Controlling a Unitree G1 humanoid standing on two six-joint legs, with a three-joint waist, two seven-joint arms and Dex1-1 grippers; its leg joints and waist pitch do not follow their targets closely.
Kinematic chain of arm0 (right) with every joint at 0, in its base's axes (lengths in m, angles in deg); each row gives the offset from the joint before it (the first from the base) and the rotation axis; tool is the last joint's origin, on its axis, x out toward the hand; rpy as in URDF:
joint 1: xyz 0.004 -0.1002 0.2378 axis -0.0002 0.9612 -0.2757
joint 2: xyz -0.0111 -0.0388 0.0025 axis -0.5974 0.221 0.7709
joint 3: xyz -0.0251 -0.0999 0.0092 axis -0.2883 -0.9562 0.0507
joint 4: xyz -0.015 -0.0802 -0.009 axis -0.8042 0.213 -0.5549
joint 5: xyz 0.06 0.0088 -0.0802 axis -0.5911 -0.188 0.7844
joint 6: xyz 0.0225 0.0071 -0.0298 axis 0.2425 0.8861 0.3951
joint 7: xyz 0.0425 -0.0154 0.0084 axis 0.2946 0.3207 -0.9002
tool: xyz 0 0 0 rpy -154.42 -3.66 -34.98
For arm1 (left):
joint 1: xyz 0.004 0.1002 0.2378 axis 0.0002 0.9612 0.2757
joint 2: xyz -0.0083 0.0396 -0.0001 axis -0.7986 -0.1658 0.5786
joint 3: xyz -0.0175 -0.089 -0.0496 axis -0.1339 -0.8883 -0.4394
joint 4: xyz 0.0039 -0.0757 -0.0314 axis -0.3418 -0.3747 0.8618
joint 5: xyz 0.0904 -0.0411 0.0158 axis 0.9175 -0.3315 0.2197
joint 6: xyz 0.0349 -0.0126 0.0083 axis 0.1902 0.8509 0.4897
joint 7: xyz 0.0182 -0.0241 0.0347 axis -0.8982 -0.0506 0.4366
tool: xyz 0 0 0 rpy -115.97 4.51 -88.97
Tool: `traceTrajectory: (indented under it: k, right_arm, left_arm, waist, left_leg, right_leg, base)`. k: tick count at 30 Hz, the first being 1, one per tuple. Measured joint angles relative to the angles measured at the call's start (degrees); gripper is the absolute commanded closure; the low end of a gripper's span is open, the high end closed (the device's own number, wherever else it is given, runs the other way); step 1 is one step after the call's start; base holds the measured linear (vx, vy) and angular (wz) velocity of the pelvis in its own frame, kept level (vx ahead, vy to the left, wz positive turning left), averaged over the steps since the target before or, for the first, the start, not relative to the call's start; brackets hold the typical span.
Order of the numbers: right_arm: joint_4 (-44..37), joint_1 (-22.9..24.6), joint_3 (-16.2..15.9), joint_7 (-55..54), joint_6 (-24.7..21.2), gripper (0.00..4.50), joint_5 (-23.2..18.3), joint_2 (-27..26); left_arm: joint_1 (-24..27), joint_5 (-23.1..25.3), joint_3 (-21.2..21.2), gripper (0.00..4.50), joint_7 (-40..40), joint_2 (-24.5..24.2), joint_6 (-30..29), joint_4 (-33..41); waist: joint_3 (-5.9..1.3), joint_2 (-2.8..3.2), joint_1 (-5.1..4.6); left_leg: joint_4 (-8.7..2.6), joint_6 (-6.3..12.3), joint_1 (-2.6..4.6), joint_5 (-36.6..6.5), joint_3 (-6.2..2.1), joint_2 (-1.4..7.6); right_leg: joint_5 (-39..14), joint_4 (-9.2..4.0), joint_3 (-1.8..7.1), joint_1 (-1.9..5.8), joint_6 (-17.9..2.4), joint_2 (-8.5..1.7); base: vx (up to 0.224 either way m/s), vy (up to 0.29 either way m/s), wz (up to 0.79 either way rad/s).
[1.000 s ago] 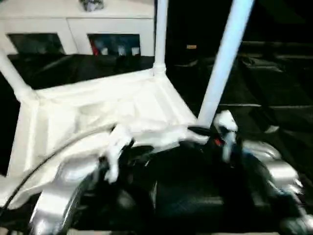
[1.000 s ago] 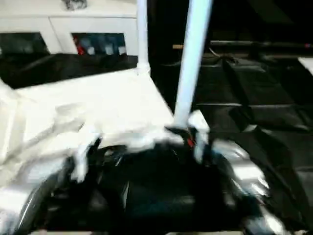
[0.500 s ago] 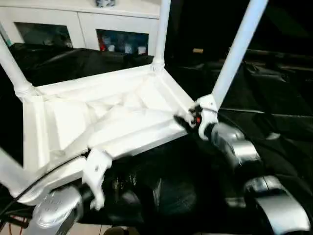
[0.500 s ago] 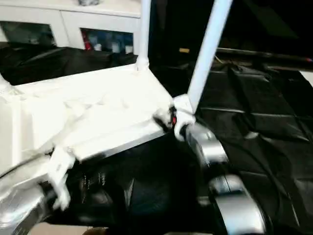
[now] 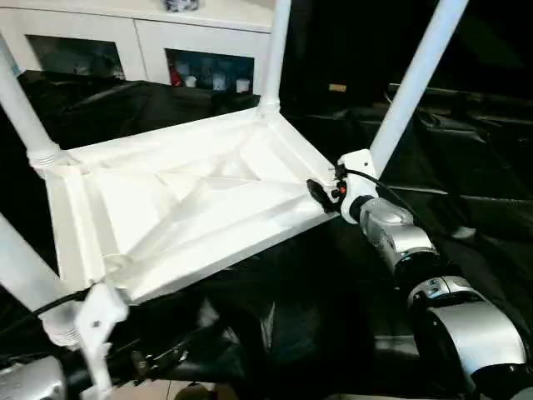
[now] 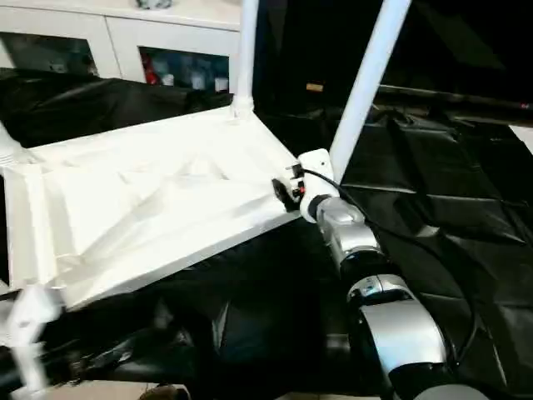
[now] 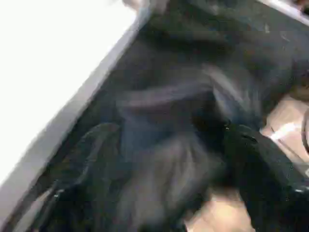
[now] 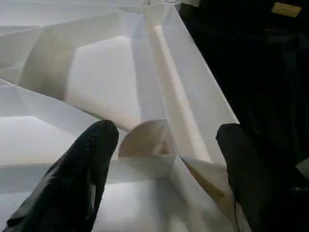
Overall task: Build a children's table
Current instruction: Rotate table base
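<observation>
The tabletop [image 5: 175, 208] lies upside down on a surface draped in black sheeting [image 5: 466, 167], ribbed underside up and tilted. Behind it stands a white cabinet [image 5: 133, 42] with glass doors. Four legs rise from the corner sockets: the far leg [image 5: 277, 50], the right leg [image 5: 416, 75] leaning away to the right, the left leg [image 5: 21, 108], and the near leg [image 5: 21, 279] at the lower left.

The right gripper [image 8: 161, 140] sits at the tabletop's right corner, just beside the right leg's base. Its two black fingers [image 8: 91, 159] stand wide apart, one over the ribs inside the rim, the other outside the edge; they hold nothing.

The left gripper [image 7: 169, 159] hangs low near the tabletop's near edge, over the sheeting. Its fingers [image 7: 256, 169] are spread wide and empty.
</observation>
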Motion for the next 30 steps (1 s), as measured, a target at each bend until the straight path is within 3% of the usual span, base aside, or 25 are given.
traceTrajectory:
  k: [4,9,12,20,26,30]
  right_arm:
    - [2.2,-0.72,0.72,-0.05,0.88,0.8,0.31,0.07]
    - [3.16,-1.14,0.82,-0.06,1.67,0.8,0.41,0.09]
    - [3.42,-1.15,1.38,-0.07,2.23,0.8,0.4,0.16]
    - [-0.2,-0.08,1.39,6.43,3.87,0.8,0.35,0.9]
    - [-11.21,7.36,-1.91,11.5,1.42,0.8,1.28,3.24]
    - [-21.28,15.05,-2.88,14.29,-1.32,0.8,1.64,6.63]
  left_arm:
    - [3.81,-4.1,-8.08,0.09,5.3,-4.17,-2.84,-0.07]
    - [7.02,-7.93,-16.19,0.04,9.82,-9.1,-6.02,-0.48]
    - [4.76,-10.09,-18.97,0.04,9.76,-9.42,-5.97,-2.64]
    - [-1.67,-16.71,-23.05,0.04,8.88,-9.86,-5.81,-5.34]
    - [-5.15,-19.1,-21.96,0.04,6.87,-9.78,-6.55,-5.36]
    - [-2.86,-19.05,-21.36,0.04,7.25,-10.14,-7.39,-5.81]
  waist:
    - [0.01,-0.17,0.08]
    - [0.04,-0.23,0.01]
    - [0.05,-0.22,0.16]
    - [0.07,-0.27,0.29]
    - [0.1,-0.23,1.0]
    - [0.14,-0.15,1.18]
  left_leg:
    - [0.0,0.0,0.0,0.0,0.01,0.0]
    - [0.0,-0.01,0.03,0.0,-0.01,0.0]
    - [0.0,-0.01,0.04,0.0,0.01,-0.01]
    - [0.08,-0.3,0.21,0.17,0.01,0.24]
    - [0.08,-0.63,0.49,0.36,-0.06,0.59]
    - [0.06,-0.67,0.68,0.39,-0.08,0.62]
  right_leg:
    - [-0.01,0.06,0.03,-0.01,0.02,0.0]
    - [0.0,0.08,0.07,-0.01,0.04,0.02]
    - [0.03,0.1,0.08,0.01,0.01,0.02]
    - [0.05,0.62,0.05,-0.04,0.03,0.19]
    - [0.01,0.79,0.08,0.04,0.11,0.58]
    - [-0.09,0.79,0.24,0.11,0.27,0.72]
  base:
    - [0.0,0.0,0.0]
    - [0.0,0.0,0.0]
    - [0.0,0.0,0.0]
    - [0.0,0.0,0.0]
    - [0.0,0.0,0.0]
    - [0.0,0.0,0.0]
